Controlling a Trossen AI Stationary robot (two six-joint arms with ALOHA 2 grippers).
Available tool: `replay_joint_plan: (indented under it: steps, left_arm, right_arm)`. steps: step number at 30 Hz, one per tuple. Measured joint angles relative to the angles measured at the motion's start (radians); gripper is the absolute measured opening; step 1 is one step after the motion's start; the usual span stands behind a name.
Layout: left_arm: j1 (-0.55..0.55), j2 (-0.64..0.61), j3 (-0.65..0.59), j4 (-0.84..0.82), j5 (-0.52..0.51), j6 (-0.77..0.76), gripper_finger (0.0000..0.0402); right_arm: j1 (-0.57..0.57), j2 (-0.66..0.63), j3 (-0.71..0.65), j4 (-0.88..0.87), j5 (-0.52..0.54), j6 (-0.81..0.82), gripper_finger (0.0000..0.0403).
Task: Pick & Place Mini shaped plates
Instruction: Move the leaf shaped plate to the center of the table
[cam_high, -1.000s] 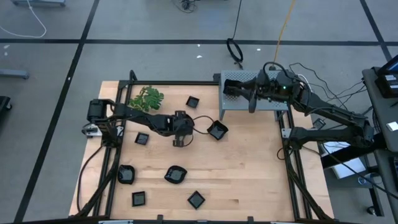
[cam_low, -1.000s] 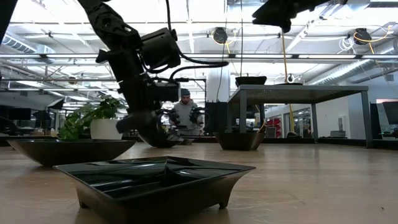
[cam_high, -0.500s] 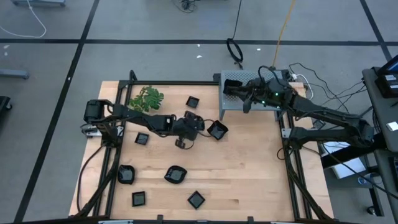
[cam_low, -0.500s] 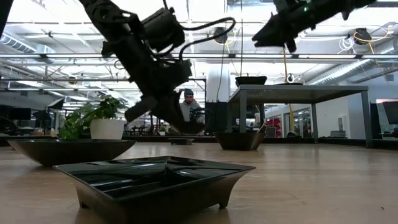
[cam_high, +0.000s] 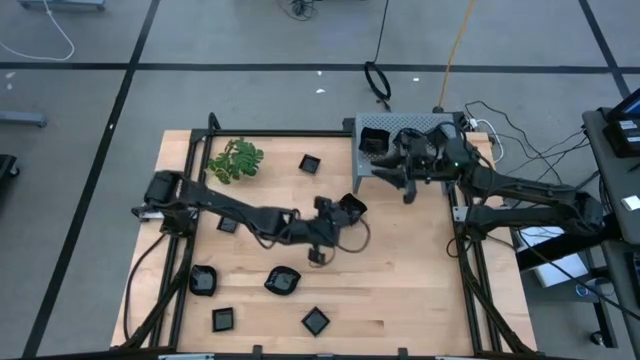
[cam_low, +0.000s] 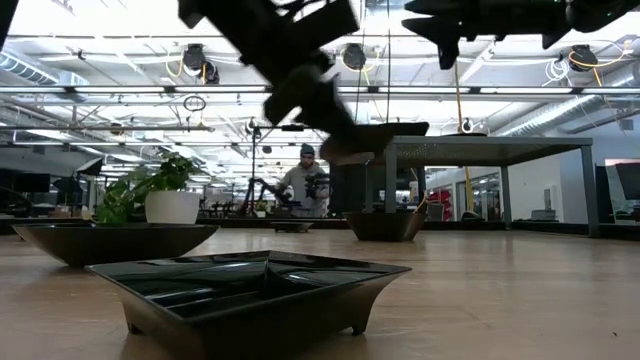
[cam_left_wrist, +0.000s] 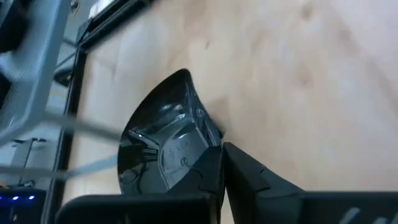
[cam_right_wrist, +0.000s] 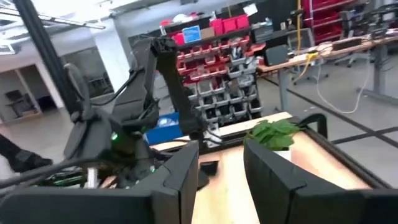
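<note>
Several mini shaped plates, small glossy black dishes, lie on the wooden table (cam_high: 400, 280). One wavy-edged plate (cam_high: 351, 208) (cam_left_wrist: 165, 146) lies mid-table. My left gripper (cam_high: 334, 211) (cam_left_wrist: 221, 152) is shut, with its tips well above the table; I see nothing between the fingers. In the low view the left gripper (cam_low: 350, 145) hangs above the table. My right gripper (cam_high: 398, 180) (cam_right_wrist: 221, 171) hovers open and empty over the front of the grey perforated box (cam_high: 440, 140). Other plates (cam_high: 310, 163) (cam_high: 282, 281) (cam_high: 316, 321) (cam_low: 260, 285) lie apart on the table.
A green leafy plant stands in a white pot at the back left. More plates (cam_high: 204, 280) (cam_high: 224, 320) sit near the front left corner. A black frame (cam_high: 470, 270) borders the table. A person (cam_low: 305, 178) stands far behind the table.
My left arm has stretched right and forward, lifting its shut gripper well above the table. The wavy plate has barely shifted. My right gripper has swung from the box's back toward its front.
</note>
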Motion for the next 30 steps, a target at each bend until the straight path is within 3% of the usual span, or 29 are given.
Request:
replay_joint_plan:
  steps: [5, 10, 16, 24, 30]
  left_arm:
    - [-0.052, 0.155, 0.195, -0.010, -0.001, -0.039, 0.0009]
    - [-0.059, 0.247, 0.328, -0.044, 0.086, -0.047, 0.0021]
    - [-0.033, 0.312, 0.352, -0.060, 0.238, -0.071, 0.0005]
    - [-0.034, 0.352, 0.350, -0.104, 0.230, -0.081, 0.0024]
    - [-0.033, 0.357, 0.352, -0.087, 0.226, -0.218, 0.0026]
  right_arm:
    - [0.037, -0.038, 0.000, -0.082, 0.000, -0.010, 0.0116]
    - [0.050, -0.073, 0.000, -0.155, -0.001, -0.029, 0.0116]
    - [0.050, -0.112, 0.000, -0.218, 0.000, -0.027, 0.0116]
    - [0.050, -0.141, 0.001, -0.262, 0.000, -0.027, 0.0116]
    - [0.050, -0.143, 0.001, -0.269, 0.001, -0.028, 0.0116]
